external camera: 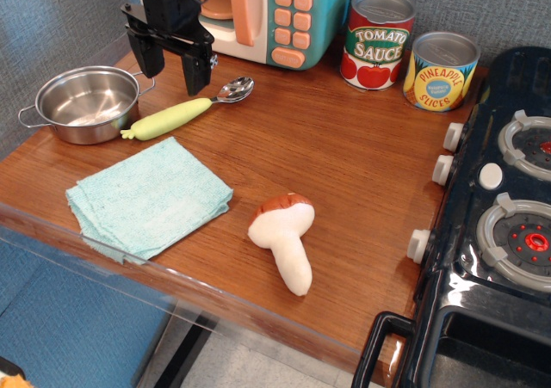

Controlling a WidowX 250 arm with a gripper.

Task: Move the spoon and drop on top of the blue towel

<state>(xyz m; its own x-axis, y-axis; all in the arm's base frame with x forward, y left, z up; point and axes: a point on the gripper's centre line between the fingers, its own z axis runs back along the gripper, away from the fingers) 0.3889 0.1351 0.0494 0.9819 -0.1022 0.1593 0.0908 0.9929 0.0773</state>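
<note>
Fingers (151, 59) spread, empty | spoon (185, 112) beside pot (84, 104) | towel (148, 197) bare

Bystanders on my desk: pot, mushroom, cans, microwave, stove.
Steel pot (83, 105) at left edge; plush mushroom (286, 235) near front edge; tomato sauce can (377, 41) beside pineapple can (440, 71) at back edge; toy microwave (267, 14) back-left; toy stove (499, 224) along right edge.

A wooden desk (344, 156) stood against a grey-blue textured wall (482, 1), with pale floor (258, 366) showing below.
</note>
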